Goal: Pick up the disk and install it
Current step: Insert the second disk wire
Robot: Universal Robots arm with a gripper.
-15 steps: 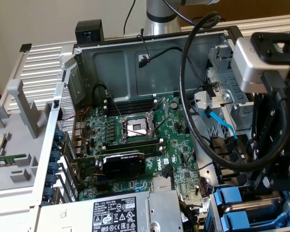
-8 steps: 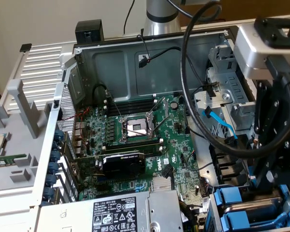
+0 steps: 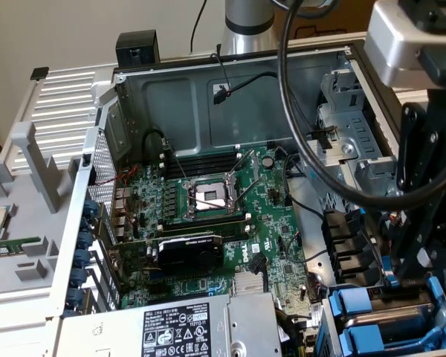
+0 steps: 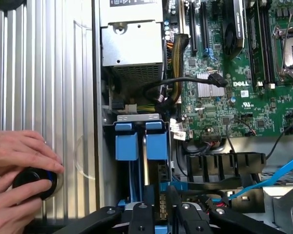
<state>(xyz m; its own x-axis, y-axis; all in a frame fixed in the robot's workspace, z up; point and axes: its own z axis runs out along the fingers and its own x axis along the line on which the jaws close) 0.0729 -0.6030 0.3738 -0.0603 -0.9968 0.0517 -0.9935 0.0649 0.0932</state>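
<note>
In the wrist view my gripper (image 4: 162,208) reaches down into the drive bay, its black fingers (image 4: 140,217) empty. Bright blue frame plastic shows beside it. Two blue trays (image 4: 156,142) sit in the bay slots. In the exterior view the gripper (image 3: 415,271) is low over the blue drive bay (image 3: 360,316) at the case's right corner.
The case lies open, with a green motherboard (image 3: 208,216), black cables (image 3: 305,141) and the silver power-supply box (image 3: 186,327). A person's hands (image 4: 17,161) hold a black round knob (image 4: 33,181) on the ribbed silver panel (image 4: 44,73) beside the bay. A blue cable (image 4: 263,183) runs close by.
</note>
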